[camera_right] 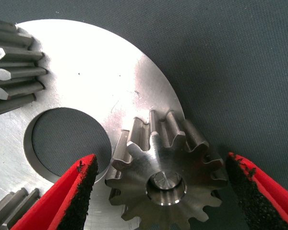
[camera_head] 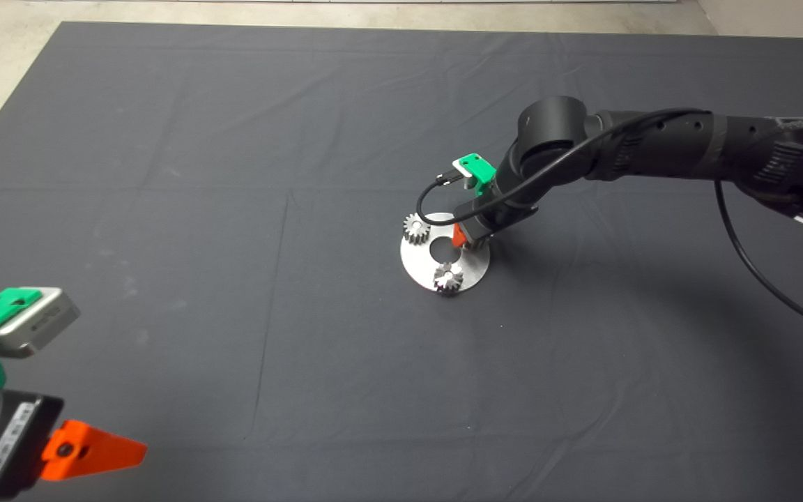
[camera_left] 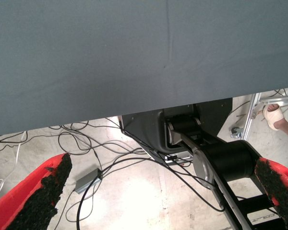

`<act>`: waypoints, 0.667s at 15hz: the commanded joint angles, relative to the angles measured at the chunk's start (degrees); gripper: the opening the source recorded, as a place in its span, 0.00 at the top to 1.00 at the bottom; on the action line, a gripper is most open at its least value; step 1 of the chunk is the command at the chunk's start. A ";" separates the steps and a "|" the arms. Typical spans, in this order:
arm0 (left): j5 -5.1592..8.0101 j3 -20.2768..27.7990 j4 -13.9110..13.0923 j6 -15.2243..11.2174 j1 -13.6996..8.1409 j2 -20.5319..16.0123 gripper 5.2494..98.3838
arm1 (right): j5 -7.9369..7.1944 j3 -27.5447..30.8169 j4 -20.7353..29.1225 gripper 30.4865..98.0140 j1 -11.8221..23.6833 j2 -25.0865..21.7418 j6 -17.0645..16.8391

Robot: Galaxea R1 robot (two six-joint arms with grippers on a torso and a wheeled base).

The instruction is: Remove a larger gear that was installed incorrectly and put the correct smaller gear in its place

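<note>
Two red fingers of the right gripper [camera_right: 158,191] straddle the larger gear [camera_right: 165,177] on a round steel plate [camera_right: 105,81].
Reaching in from the right, the black arm bends down steeply over the plate [camera_head: 475,268]; the fingers stand apart on either side of the gear's flared teeth, not touching them. On the same plate sit a pale gear [camera_head: 415,228] and the smaller gear [camera_head: 448,277]. Left gripper [camera_head: 105,452] waits, spread wide, by the counter's near left corner.
</note>
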 commanded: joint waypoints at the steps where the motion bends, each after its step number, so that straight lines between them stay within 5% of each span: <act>1: 0.33 0.80 -0.85 0.01 -0.54 -0.25 0.00 | 0.24 0.23 -1.65 0.41 1.28 0.17 0.08; 10: 0.33 0.83 -0.85 0.01 -0.54 -0.78 0.00 | 0.24 0.14 -1.65 0.55 1.28 0.53 0.16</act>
